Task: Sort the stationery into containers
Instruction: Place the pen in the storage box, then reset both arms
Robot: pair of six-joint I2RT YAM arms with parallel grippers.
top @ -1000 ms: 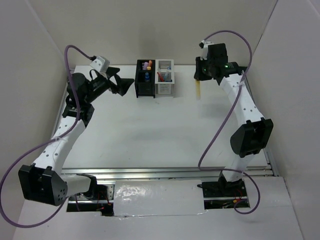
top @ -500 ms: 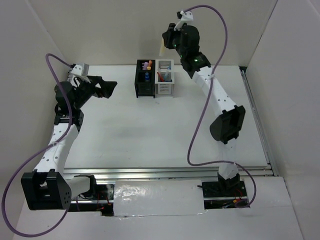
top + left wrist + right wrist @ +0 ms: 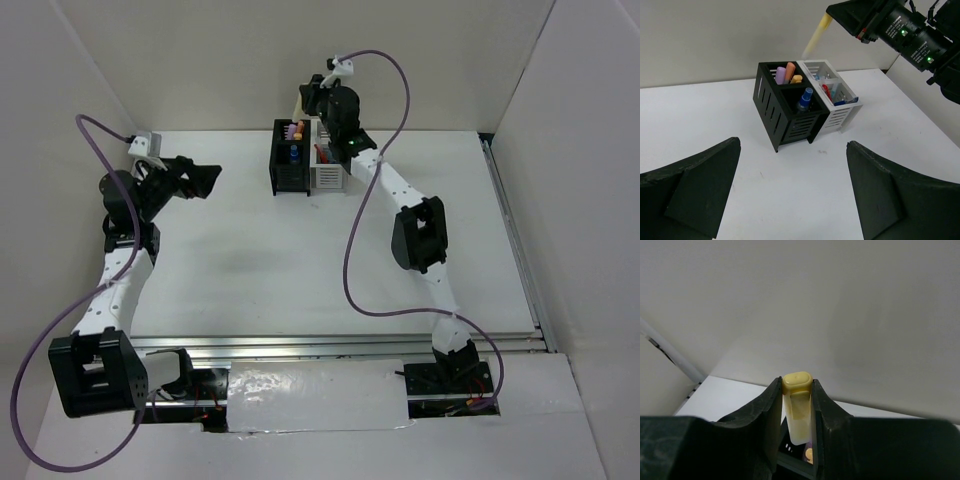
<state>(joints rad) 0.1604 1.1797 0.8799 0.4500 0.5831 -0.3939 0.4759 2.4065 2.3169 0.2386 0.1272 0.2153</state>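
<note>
Overhead, the right jaws pinch the yellow marker (image 3: 816, 36) by its upper end, its long axis slanting down toward the black box (image 3: 790, 120) just below (the white box (image 3: 842, 112) adjoins it). The left jaws gape empty, well apart over the worktop (image 3: 300, 260), leaving room to descend.

Yellow marker (image 3: 798, 412) in right end effector (image 3: 796, 386), perhaps black box (image 3: 796, 456) below.

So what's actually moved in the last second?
The right tool, still gripping the yellow marker, swung from the right side across to above the black pen box and white pen box. The left tool, open throughout, drew back leftward. The boxes and their contents stayed put.
</note>
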